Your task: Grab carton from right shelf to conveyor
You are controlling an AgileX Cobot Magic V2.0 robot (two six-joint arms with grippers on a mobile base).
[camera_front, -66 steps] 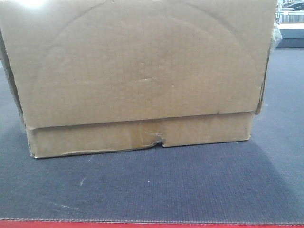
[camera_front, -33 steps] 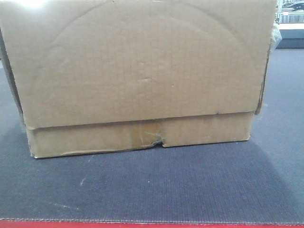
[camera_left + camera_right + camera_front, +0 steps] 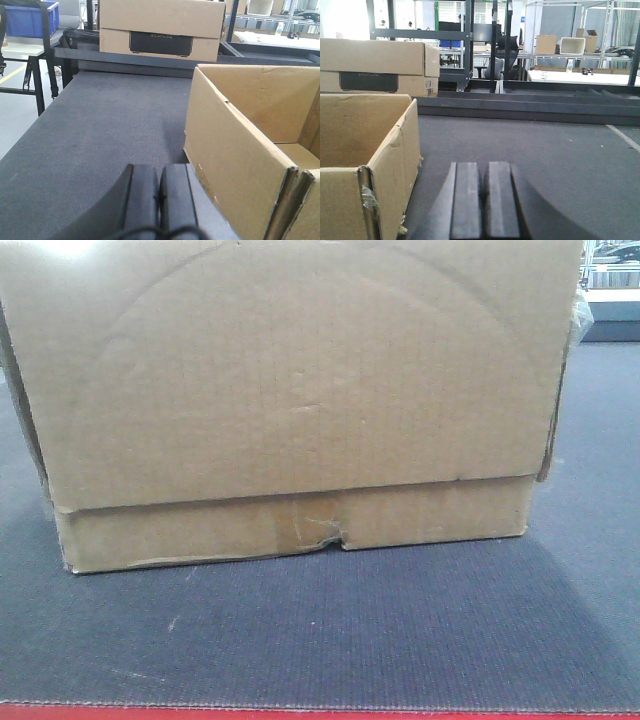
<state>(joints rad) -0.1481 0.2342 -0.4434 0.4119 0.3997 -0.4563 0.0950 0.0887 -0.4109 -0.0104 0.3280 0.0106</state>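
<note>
In the left wrist view the left gripper [image 3: 159, 200] is seen at the bottom centre of the frame, its two dark pads pressed together with nothing between them. In the right wrist view the right gripper [image 3: 484, 200] is likewise seen at the bottom centre, pads closed flat on each other and empty. Neither gripper is touching the carton.

The carton [image 3: 290, 400] is found resting on the conveyor [image 3: 330, 640]: in the front view it fills the upper two thirds of the frame, its torn lower edge lying on the dark woven belt, with the red strip along the bottom edge of the frame. Its open top is seen at the right of the left wrist view [image 3: 240, 150] and at the lower left of the right wrist view [image 3: 370, 160], so the box is flanked by the two grippers, each just beside a side wall.

The placement is judged to be done, or nearly so. To finish well, both arms are best drawn straight away from the side walls, so that the flaps are not snagged and the box is not dragged across the belt. A second carton [image 3: 161, 30] is seen at the top of the left wrist view, well apart. The right shelf cannot be identified in these views.
</note>
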